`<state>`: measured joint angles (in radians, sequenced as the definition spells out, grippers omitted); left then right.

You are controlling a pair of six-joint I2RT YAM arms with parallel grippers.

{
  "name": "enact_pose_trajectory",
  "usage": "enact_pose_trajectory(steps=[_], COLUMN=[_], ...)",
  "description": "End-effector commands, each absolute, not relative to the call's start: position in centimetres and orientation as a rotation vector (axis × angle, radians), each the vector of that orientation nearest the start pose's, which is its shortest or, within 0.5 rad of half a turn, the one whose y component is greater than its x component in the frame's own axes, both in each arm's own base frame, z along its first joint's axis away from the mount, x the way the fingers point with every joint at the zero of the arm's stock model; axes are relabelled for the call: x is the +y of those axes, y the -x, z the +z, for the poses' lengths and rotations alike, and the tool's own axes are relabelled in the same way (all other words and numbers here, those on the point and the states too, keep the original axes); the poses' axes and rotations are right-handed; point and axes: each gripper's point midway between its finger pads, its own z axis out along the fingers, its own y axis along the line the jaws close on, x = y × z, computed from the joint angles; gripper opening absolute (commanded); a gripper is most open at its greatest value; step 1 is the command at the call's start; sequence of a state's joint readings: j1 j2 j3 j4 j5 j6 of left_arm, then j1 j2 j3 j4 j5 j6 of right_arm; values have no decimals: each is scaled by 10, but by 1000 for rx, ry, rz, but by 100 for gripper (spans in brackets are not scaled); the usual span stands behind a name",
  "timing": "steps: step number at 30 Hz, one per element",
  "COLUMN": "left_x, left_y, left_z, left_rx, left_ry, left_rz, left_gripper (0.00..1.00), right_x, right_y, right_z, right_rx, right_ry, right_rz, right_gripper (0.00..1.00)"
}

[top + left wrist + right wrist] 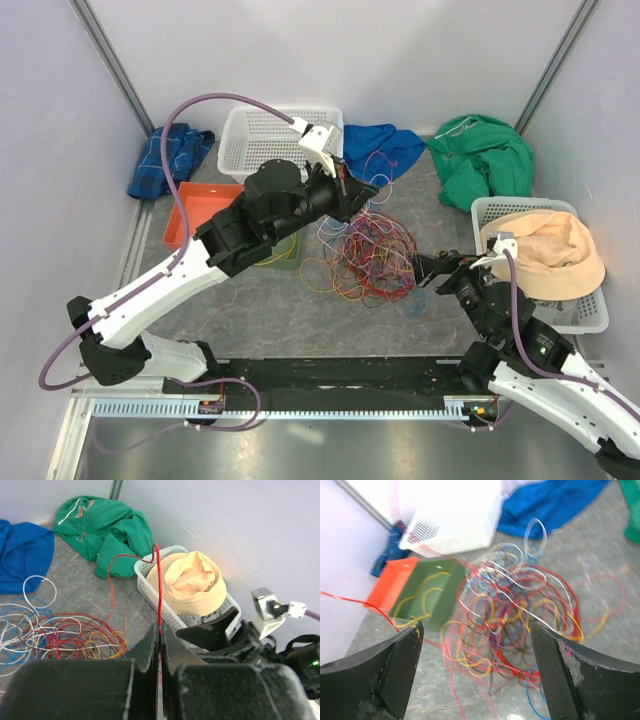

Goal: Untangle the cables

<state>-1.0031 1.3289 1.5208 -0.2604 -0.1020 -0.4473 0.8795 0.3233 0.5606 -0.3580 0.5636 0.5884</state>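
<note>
Pulling one red cable (159,580) clear of the heap is, I judge, the step in hand. The left jaws are pressed together on it, and the strand rises from between them, then arches back down toward the surface. To do it well I would draw slowly away from the heap, watch for loops riding up with the strand, and stop if they tighten. The right jaws stand wide apart at the heap's near right side and could pin the rest down.

The cables (365,255) lie as one knotted heap at the middle of the surface, with a yellow one lying apart in the green tray (447,597).

Counted:
- Two arms.
- Two white baskets: the far-edge basket (262,135) and the right-edge basket (592,318).
- Two trays: one orange tray (195,212) and one green.
- Four cloths: checked blue cloth (165,160), plain blue cloth (385,150), green garment (480,155) and peach cloth (545,255).

The cables are too many and too tangled to count.
</note>
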Motion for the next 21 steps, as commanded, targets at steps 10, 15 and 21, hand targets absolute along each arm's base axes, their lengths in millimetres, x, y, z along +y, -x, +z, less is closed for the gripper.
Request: enact_pose_trajectory(steps=[10,15,21], left_x=[-343,-323,-306], left_y=[-240,-231,-228], left_z=[529,597,628], left_rx=[1489,1339,1254], left_ry=[-469,-435,-402], left_rz=[-864,-877,-852], left_gripper=[2,2,2], right_x=[148,149,149], right_y=[-210,-209,-207], right_z=[299,293,290], right_rx=[1612,1615,1618], right_ry=[-92,-101,-101], right_rz=[677,691,704], right_gripper=[96,96,96])
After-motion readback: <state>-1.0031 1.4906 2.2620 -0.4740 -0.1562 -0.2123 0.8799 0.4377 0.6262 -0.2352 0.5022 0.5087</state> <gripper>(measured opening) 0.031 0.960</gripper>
